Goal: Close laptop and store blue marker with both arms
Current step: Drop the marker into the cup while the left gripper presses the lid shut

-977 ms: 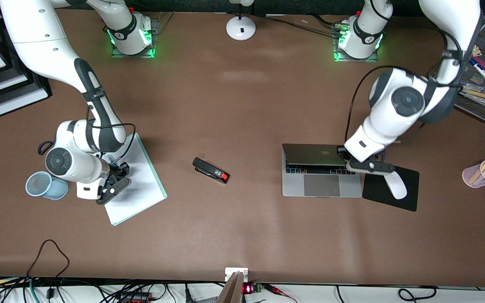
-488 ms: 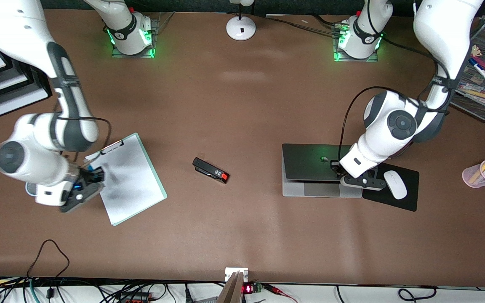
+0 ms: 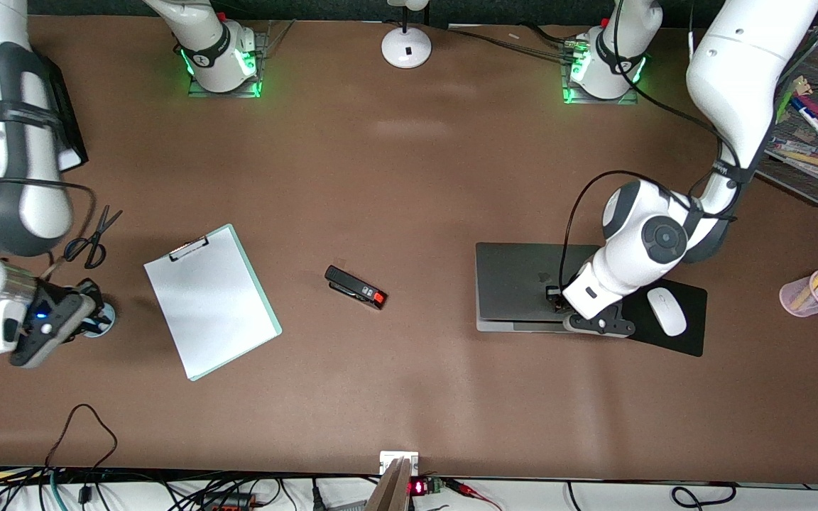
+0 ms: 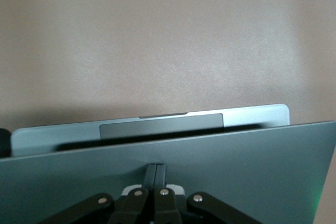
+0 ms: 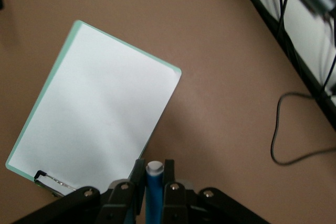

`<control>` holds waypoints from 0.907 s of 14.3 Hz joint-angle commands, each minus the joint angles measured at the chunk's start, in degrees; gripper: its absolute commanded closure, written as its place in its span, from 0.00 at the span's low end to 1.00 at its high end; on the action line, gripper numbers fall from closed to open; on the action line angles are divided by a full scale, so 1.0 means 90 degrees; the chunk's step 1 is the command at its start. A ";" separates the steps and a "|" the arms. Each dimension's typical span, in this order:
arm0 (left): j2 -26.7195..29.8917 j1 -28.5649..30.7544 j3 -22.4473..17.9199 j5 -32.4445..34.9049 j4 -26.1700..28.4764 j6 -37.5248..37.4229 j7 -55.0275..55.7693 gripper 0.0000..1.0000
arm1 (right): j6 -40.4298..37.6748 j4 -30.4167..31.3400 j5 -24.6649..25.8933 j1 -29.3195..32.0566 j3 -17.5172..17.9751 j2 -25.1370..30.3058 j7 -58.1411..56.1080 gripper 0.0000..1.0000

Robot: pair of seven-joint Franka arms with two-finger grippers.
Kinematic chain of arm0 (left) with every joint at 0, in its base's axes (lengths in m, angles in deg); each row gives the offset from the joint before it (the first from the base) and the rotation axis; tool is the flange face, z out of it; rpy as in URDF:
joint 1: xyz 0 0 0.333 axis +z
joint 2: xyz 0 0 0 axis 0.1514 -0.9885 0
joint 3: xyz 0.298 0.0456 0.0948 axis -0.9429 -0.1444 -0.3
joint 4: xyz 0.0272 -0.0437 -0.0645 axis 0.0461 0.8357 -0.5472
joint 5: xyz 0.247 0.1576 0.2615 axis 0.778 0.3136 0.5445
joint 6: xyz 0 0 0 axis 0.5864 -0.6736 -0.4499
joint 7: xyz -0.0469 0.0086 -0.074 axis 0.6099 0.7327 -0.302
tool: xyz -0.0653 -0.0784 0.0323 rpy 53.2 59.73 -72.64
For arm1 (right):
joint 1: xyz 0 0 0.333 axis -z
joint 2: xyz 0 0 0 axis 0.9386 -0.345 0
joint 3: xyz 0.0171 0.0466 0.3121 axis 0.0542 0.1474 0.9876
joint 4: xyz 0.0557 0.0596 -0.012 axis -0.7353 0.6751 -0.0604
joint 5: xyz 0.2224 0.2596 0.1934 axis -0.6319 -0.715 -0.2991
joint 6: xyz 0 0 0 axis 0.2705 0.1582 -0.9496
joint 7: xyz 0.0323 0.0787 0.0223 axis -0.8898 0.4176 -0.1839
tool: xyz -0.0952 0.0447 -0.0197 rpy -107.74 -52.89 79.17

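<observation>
The laptop (image 3: 522,287) is taken as the landmark. Its lid is partly down but still clearly raised; in the left wrist view part of the base shows beyond it. The left gripper (image 3: 597,323) is pressed on the lid edge nearest the front camera, beside the black mouse pad (image 3: 668,333), with its fingers (image 4: 156,174) drawn together and nothing between them. The lid should be pushed down slowly and evenly, so that the slim metal shell is not slammed. Well apart from the laptop, toward the right arm's end of the table, the blue marker (image 5: 154,192) is held upright in the narrow right gripper (image 5: 153,179), over the blue mesh cup (image 3: 100,319). It should be lowered straight into the cup before release, since a smooth round barrel can roll. The laptop is flat, matte and silver-grey; the clipboard (image 3: 210,301) is pale, with a green edge.
</observation>
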 commanded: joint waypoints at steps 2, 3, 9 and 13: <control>-0.0581 -0.0030 0.0010 0.0164 -0.0277 0.0408 -0.0068 1.00 | -0.0129 -0.0432 -0.1332 0.0489 0.0071 -0.0348 -0.1764 1.00; -0.0640 -0.0040 0.0000 0.0164 -0.0267 0.0487 -0.0068 1.00 | -0.0139 -0.0443 -0.1499 0.0567 0.0071 -0.0349 -0.2068 1.00; -0.0709 -0.0030 -0.0059 0.0242 -0.0218 0.0498 -0.0078 1.00 | -0.1103 -0.0433 -0.3314 0.1504 0.0081 -0.0494 -0.3826 1.00; -0.0719 -0.0040 -0.0088 0.0261 -0.0199 0.0488 -0.0078 1.00 | -0.1944 -0.0443 -0.4302 0.2100 0.0081 -0.0846 -0.4657 1.00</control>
